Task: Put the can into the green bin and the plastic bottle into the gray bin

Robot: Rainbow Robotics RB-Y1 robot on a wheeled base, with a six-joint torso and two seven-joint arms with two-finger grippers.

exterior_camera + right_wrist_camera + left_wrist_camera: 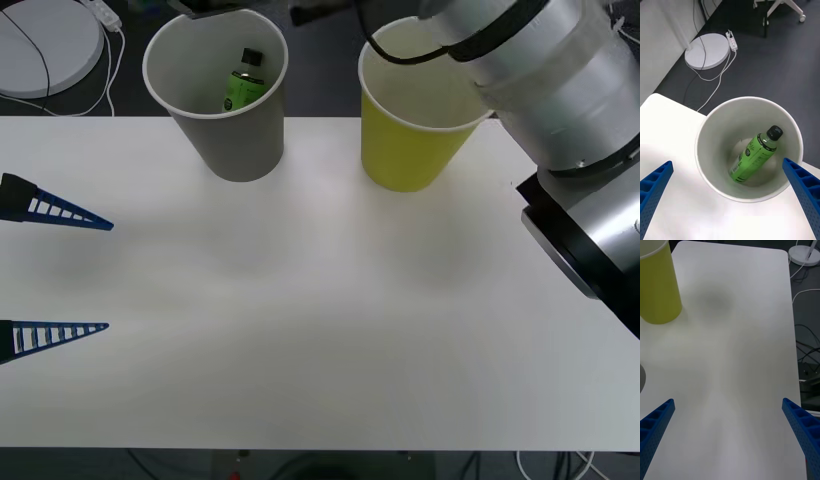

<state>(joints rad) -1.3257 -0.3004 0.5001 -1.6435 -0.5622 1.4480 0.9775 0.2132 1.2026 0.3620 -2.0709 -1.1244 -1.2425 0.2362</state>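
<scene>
We are holding our right gripper (730,198) above the gray bin (225,135) at the upper left, jaws wide open and empty. The plastic bottle (754,155) is lying tilted inside it. Our left gripper (105,275) is waiting at the left edge over the bench (320,330), jaws open and empty, and the green bin (415,150) is standing at the upper right.

You can read nothing here for certain. The small clear plastic bottle with its black screw cap (754,158), lying inside the large gray paper cup (711,127), bears a bright green label with dark print, too small to make out.
</scene>
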